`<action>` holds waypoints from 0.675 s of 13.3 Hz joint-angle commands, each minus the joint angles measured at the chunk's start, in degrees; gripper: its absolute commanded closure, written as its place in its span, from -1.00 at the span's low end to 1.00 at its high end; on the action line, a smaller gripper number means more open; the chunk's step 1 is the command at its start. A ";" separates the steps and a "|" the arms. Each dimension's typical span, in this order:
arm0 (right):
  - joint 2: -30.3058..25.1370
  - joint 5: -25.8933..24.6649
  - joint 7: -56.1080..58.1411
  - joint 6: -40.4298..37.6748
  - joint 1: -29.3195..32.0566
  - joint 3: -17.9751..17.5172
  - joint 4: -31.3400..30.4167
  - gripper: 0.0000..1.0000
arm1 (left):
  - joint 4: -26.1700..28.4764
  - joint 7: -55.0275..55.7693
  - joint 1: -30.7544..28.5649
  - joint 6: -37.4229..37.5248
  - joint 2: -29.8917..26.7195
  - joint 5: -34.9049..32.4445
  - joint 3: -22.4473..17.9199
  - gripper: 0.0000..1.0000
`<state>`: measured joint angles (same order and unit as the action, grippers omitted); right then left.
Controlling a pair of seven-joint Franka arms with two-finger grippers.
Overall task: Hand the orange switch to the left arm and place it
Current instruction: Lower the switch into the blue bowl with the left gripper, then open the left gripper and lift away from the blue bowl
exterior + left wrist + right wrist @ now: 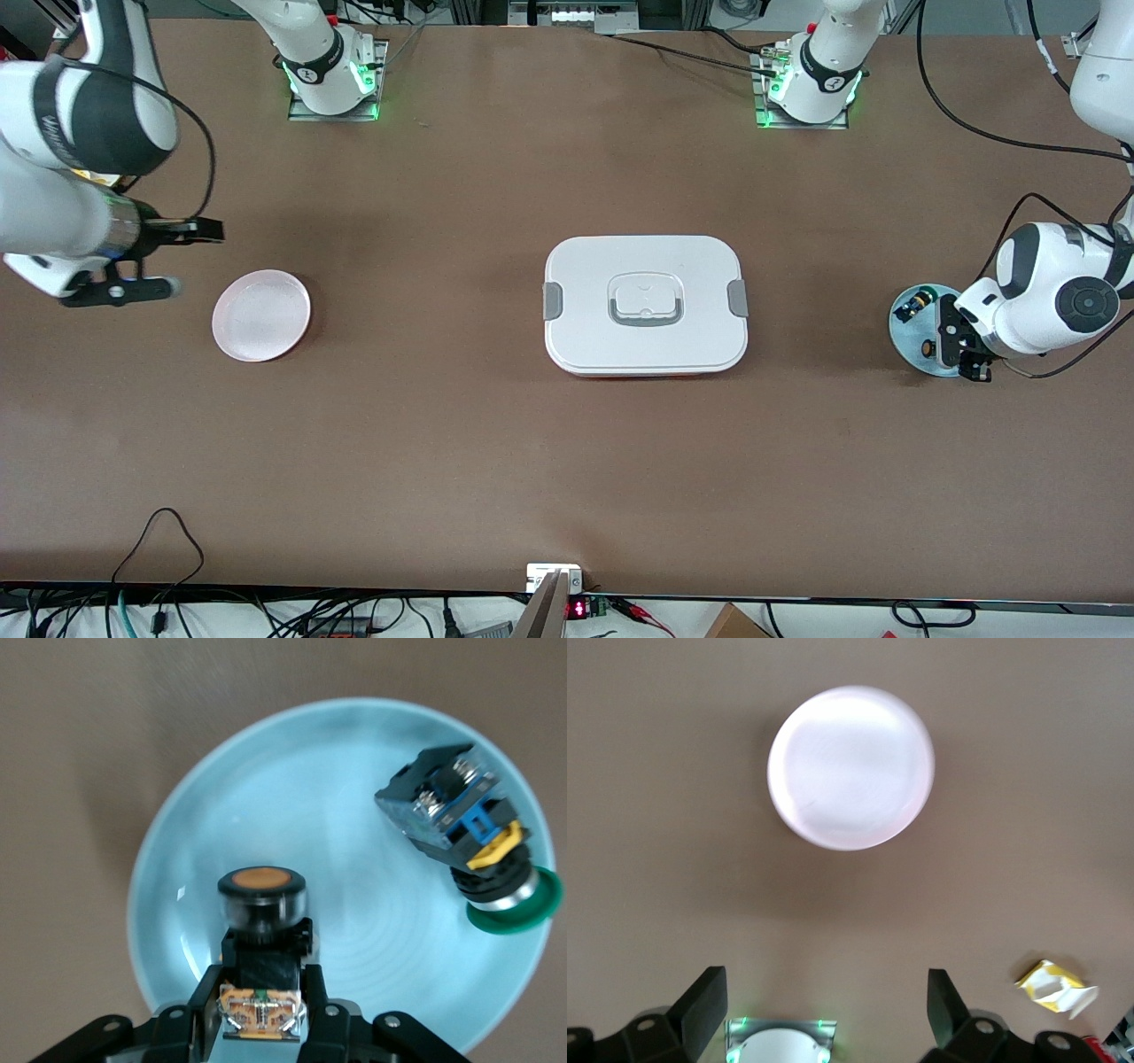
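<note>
The orange switch (261, 889) stands on the light blue plate (354, 797) at the left arm's end of the table, its orange cap facing up; in the front view it is a small dark piece (926, 348). My left gripper (262, 1001) is down at the plate (912, 350), with its fingers (209, 992) pressed on both sides of the switch's black body. My right gripper (188, 259) is open and empty in the air beside the pink plate (261, 315), which also shows in the right wrist view (850, 766). The white box (645, 303) sits mid-table between the plates.
A second black switch (461, 828) with blue and yellow parts and a green cap lies on the same blue plate. A crumpled yellow paper (1054, 985) lies off toward the right arm's end. Both arm bases stand along the table's edge farthest from the front camera.
</note>
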<state>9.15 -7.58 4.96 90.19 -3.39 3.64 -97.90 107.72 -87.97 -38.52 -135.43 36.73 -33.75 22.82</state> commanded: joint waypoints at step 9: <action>-0.36 5.91 -2.50 7.36 3.48 -0.39 2.81 -1.00 | -0.40 2.27 -0.59 14.55 -7.97 -0.71 6.79 -1.00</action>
<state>9.43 -2.76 2.98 94.17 -0.95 3.41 -92.13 106.65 -87.55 -38.79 -125.91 33.60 -33.76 27.49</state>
